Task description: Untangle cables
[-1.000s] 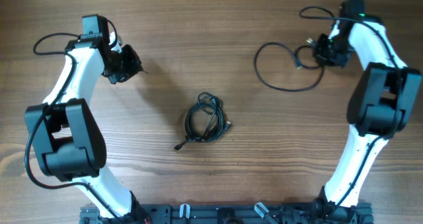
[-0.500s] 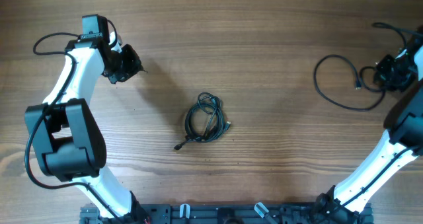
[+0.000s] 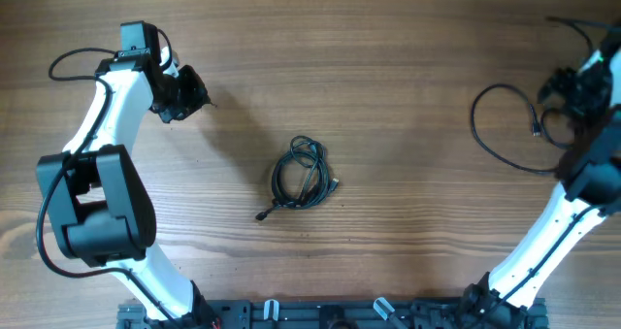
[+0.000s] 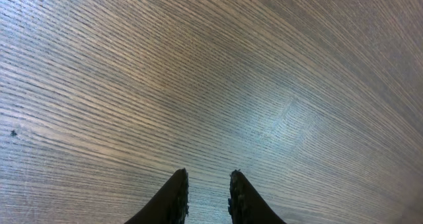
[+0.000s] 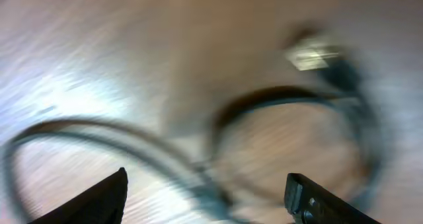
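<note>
- The left gripper (image 4: 207, 178) had its two dark, tapered fingertips nearly together, with a thin strip of wood showing between them and nothing held.
- It hung over bare table at the far left, well apart from every cable.
- The right gripper (image 5: 206, 178) stood wide open, with a blunt black finger at each lower corner of its wrist view and nothing between them.
- Just beyond those fingers, one thin black cable (image 5: 132, 145) lay loose on the wood in a blurred curve, ending in a silver-tipped plug (image 5: 310, 55).
- From overhead that cable (image 3: 474, 125) made a broad open loop at the far right, just beside the right gripper.
- The other cables (image 3: 301, 174) sat as a small, tight black coil at mid-table, well apart from both grippers, with one plug end (image 3: 262, 215) trailing out toward the near left.
- The table (image 3: 408, 38) was matte brown wood with fine, wavy grain.
- Both arms (image 3: 107, 106) had smooth white shells and bulky black joints.
</note>
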Motion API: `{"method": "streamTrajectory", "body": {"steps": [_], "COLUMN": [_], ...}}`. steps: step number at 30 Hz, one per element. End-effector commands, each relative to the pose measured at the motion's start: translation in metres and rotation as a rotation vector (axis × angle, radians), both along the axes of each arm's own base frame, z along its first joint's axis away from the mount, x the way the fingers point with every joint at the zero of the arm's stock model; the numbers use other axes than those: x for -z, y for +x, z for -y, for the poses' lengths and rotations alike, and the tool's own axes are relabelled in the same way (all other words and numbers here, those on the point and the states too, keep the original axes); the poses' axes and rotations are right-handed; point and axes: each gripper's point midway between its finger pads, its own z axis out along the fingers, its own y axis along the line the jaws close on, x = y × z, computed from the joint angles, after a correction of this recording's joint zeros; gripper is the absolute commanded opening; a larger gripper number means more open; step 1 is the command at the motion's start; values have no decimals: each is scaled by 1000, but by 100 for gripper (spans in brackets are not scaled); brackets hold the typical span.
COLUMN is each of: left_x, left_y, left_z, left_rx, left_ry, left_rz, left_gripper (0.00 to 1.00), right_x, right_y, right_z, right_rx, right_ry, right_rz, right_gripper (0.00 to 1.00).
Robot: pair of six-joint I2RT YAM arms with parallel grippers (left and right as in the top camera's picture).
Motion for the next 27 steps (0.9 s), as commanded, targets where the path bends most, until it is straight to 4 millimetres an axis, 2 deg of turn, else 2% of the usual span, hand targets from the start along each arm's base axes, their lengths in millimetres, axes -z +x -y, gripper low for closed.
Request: {"method": "streamTrajectory", "body": {"steps": [1,5,8,10,11,12,14,16,18,20,23,24,27], "left_x": [-5,-5,-5,-5,-5,-5,-5,-5,-5,-5,-5,-5,-5], "left_y": [-1,-1,-1,-1,-1,-1,-1,-1,-1,-1,-1,-1,-1], "left_z": [0,0,0,0,0,0,0,0,0,0,0,0,0], "left_rx": [-3,-3,-18,-19,-19,-19,-19,-19,-19,-19,-19,-19,-19], "left_ry": [9,9,4,0,0,0,0,0,0,0,0,0,0], "left_rz": [12,12,8,8,8,8,8,8,8,8,8,8,8], "left_gripper": [25,26,27,28,28,29,29,29,29,29,30,30,30], "right_x": [-14,-14,-12,-7,-4,1,11,21,31,45,57,63,71], "right_y": [30,46,48,47,47,47,43,38,31,19,-2,-16,-36], "right_z": [-60,-123,-161,-184,-192,-205,-217,-214,-210,-196,-164,-144,-113], "right_rx": [-124,-259,-326,-324,-335,-367,-400,-403,-400,-390,-364,-333,-261], "right_ry": [73,77,81,62,53,47,18,-32,-57,-94,-178,-199,-191], "right_rz": [64,58,42,15,11,10,-7,-32,-58,-98,-177,-222,-269], "right_gripper": [80,85,92,92,90,82,70,59,53,52,53,54,54]}}
